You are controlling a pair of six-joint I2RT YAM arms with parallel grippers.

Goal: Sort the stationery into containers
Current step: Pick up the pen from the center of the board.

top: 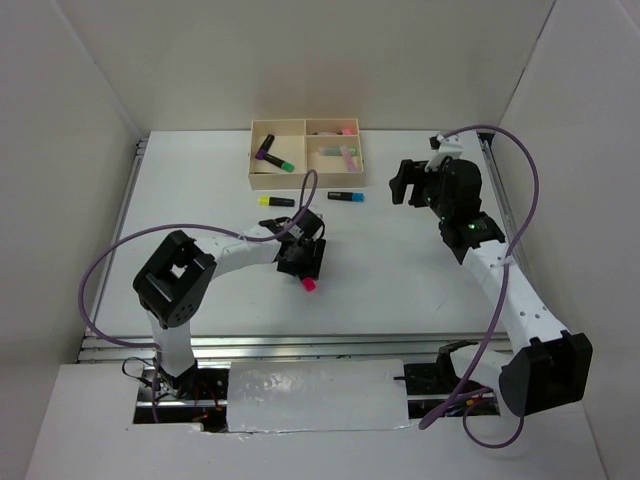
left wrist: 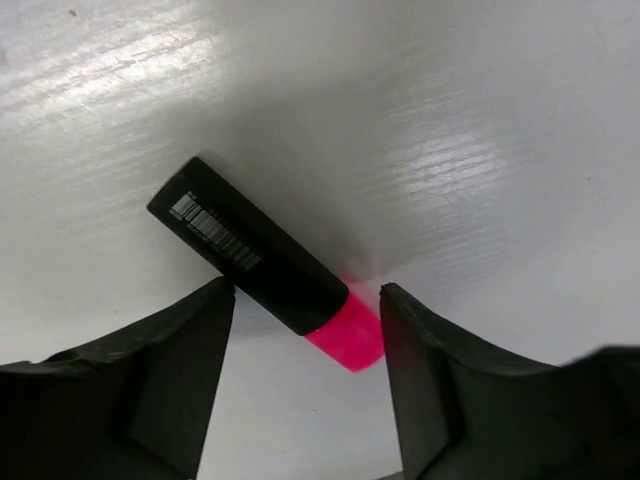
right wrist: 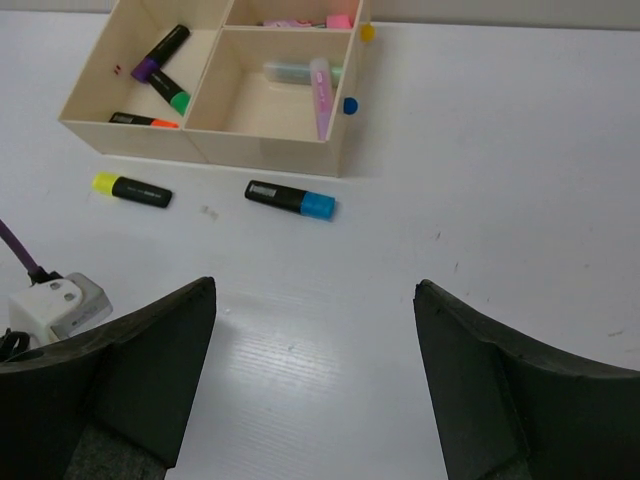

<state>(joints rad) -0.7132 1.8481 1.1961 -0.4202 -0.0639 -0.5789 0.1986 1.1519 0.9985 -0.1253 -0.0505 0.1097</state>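
Observation:
A black highlighter with a pink end (left wrist: 250, 250) lies on the white table between the fingers of my left gripper (left wrist: 305, 290). The jaws straddle it with gaps on both sides; the gripper is open. From above, the marker's pink tip (top: 308, 284) pokes out below the left gripper (top: 303, 268). The beige tray (top: 250, 160) stands at the back. A yellow-ended marker (top: 276, 201) and a blue-ended marker (top: 346, 196) lie on the table just in front of it. My right gripper (top: 403, 183) hovers open and holds nothing, to the right of the tray.
In the right wrist view the tray (right wrist: 200, 145) holds purple-ended (right wrist: 160, 52), green-ended (right wrist: 168, 90) and orange-ended (right wrist: 145, 121) markers in its left section. Pastel markers (right wrist: 320, 95) lie in the right sections. White walls ring the table. Purple cables loop over both arms.

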